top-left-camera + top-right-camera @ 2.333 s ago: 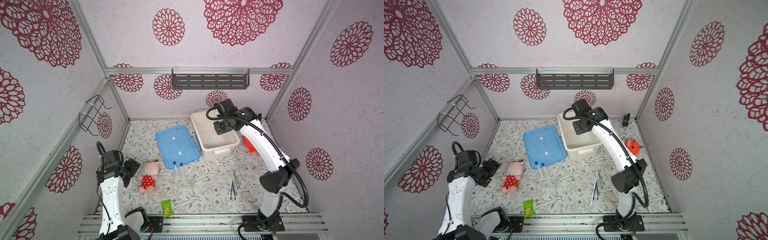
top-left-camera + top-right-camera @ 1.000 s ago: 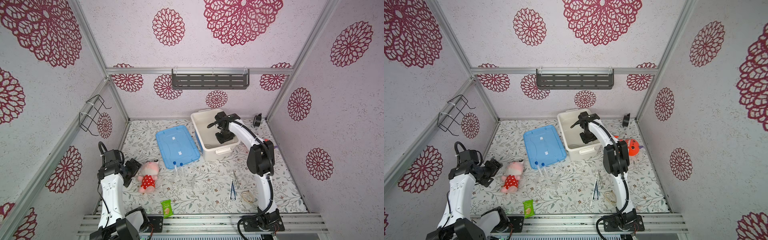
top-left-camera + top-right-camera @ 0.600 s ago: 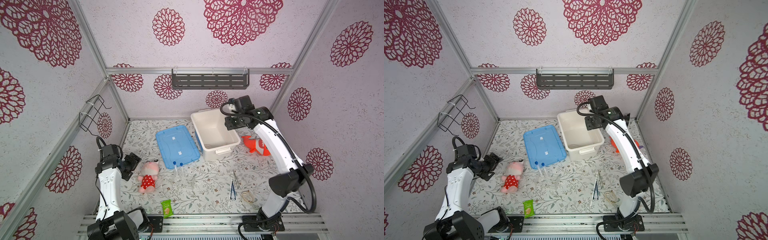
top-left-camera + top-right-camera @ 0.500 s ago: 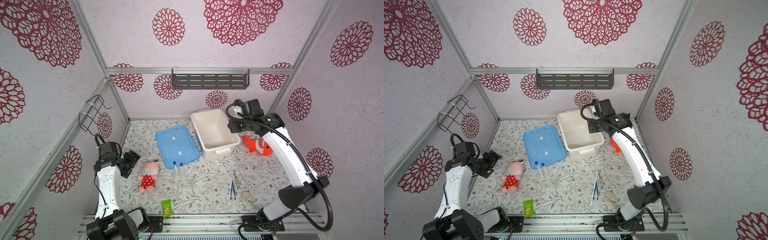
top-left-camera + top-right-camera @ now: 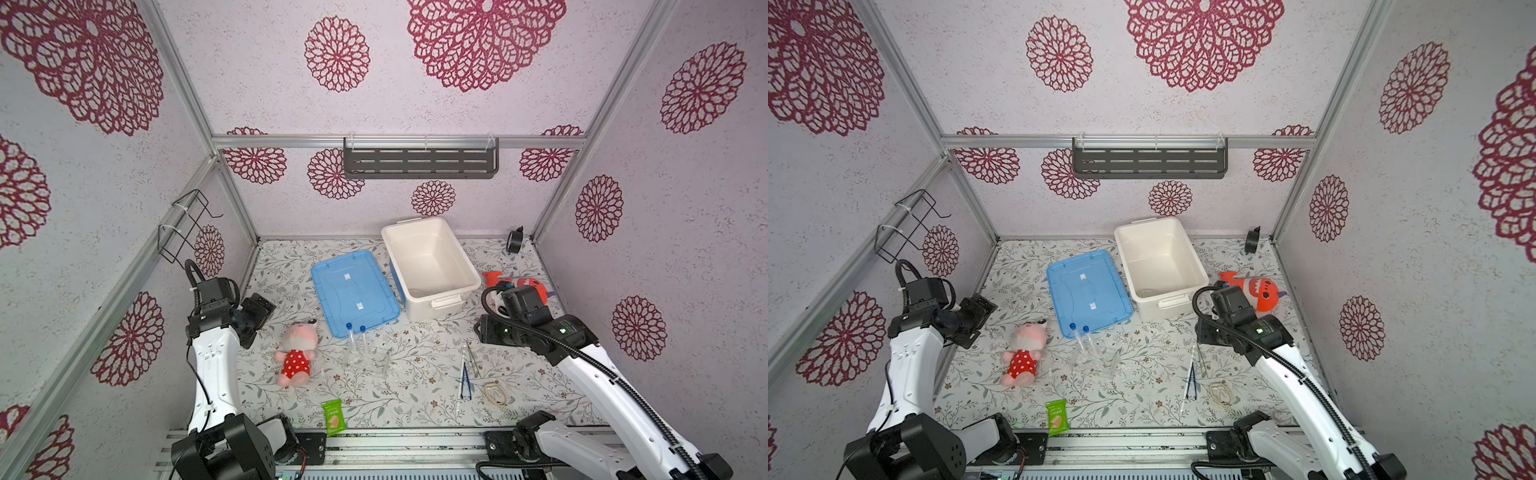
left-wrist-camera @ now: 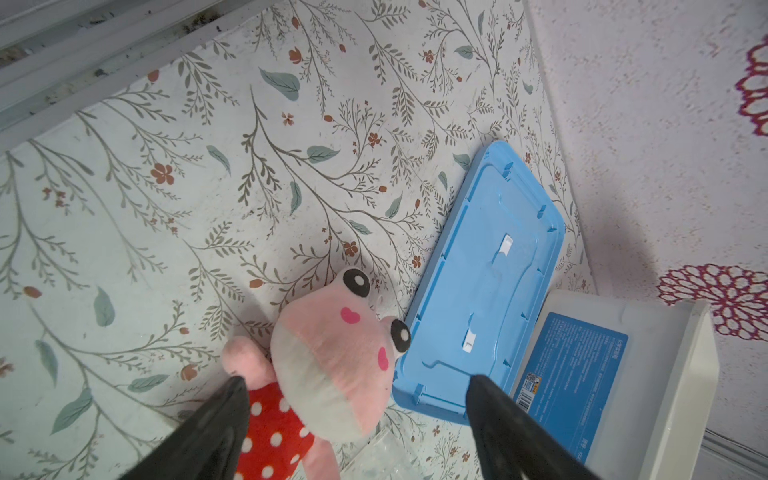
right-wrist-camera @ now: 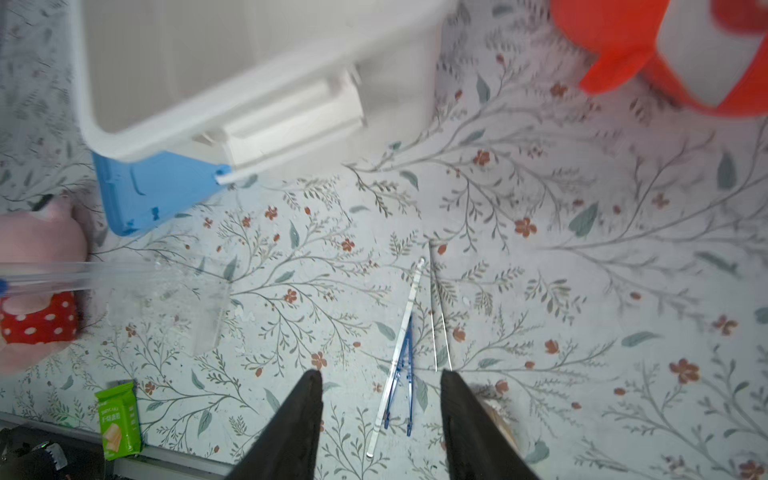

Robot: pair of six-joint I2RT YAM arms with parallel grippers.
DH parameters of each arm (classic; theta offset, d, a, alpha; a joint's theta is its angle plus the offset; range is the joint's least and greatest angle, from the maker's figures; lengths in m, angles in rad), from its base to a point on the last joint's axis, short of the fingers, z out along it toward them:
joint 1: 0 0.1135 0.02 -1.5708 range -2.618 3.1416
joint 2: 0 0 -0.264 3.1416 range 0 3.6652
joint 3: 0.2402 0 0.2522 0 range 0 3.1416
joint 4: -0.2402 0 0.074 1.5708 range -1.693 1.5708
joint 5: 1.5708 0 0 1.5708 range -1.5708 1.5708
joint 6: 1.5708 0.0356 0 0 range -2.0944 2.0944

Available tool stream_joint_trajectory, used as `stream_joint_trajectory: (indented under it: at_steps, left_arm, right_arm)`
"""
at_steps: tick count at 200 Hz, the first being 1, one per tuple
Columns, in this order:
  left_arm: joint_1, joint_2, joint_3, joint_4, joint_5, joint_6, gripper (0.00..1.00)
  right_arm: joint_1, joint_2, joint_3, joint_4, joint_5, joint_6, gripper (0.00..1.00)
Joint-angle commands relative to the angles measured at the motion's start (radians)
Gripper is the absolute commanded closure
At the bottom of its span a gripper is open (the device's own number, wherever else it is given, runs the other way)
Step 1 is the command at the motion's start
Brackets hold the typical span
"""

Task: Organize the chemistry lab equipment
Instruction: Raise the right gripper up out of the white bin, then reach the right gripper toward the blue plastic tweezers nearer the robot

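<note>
2 blue-capped tubes, clear glassware, tweezers rest on mat.

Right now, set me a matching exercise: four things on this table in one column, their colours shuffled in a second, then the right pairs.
Things:
1. storage bin
2. lid
3. snack packet
4. fish plush

Colours:
A. green
B. orange
C. white
D. blue

Pairs: 1-C, 2-D, 3-A, 4-B
</note>
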Motion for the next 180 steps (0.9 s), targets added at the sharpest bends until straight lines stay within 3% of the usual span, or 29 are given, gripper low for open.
stream_joint_trajectory:
  at_steps: [1,30,79,113,150,180]
  left_arm:
    - [-0.023,-0.016,-0.036,0.058,-0.006,0.024,0.14]
    - [-0.047,-0.012,-0.038,0.060,0.032,0.099,0.13]
    - [-0.135,0.038,-0.021,0.075,-0.045,0.148,0.13]
    - [-0.138,0.021,-0.063,-0.007,-0.028,0.068,0.12]
    - [-0.140,-0.044,-0.098,-0.033,-0.024,-0.015,0.13]
    - [-0.141,-0.078,-0.117,-0.055,-0.069,-0.091,0.13]
  right_arm:
    - [-0.001,0.005,-0.093,0.014,-0.017,0.158,0.56]
    - [-0.005,-0.021,-0.264,0.140,-0.090,0.329,0.58]
    - [-0.005,0.074,-0.267,0.122,-0.130,0.287,0.60]
    - [-0.004,0.141,-0.232,0.063,-0.152,0.254,0.61]
    - [0.037,0.088,-0.326,0.064,-0.206,0.281,0.66]
    - [0.039,0.076,-0.351,0.100,-0.242,0.267,0.55]
